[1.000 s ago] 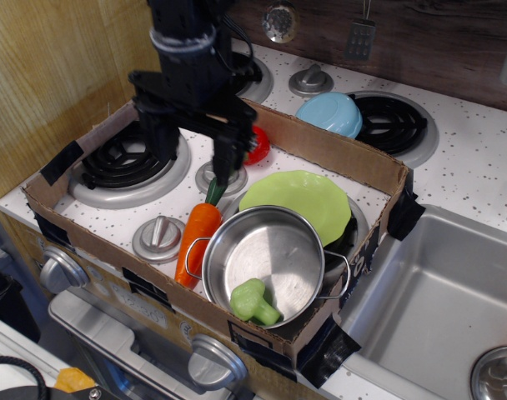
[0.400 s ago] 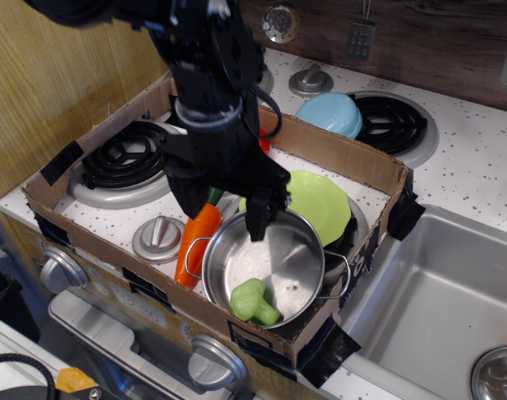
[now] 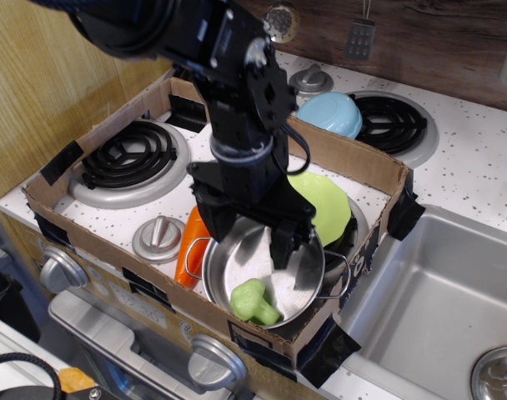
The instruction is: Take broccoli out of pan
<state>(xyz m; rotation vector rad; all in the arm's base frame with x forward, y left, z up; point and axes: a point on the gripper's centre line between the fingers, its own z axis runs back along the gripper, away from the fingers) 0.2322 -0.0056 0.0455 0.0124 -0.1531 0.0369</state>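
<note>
The approach is in hand: the end effector (image 3: 252, 243) hangs spread and empty over the pan (image 3: 266, 265). The broccoli (image 3: 253, 302) lies inside at the near wall (untouched); next it probably must lower and straddle it

Claw (image 3: 252, 243) over pan (image 3: 308, 287); broccoli (image 3: 253, 302) clear from above, cardboard wall (image 3: 205, 318) tight on near side.

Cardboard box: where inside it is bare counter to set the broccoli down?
Bare speckled patch between the coil burner and the silver knob. The near right is crowded: pan holding the broccoli, carrot, green plate, open gripper overhead.
</note>
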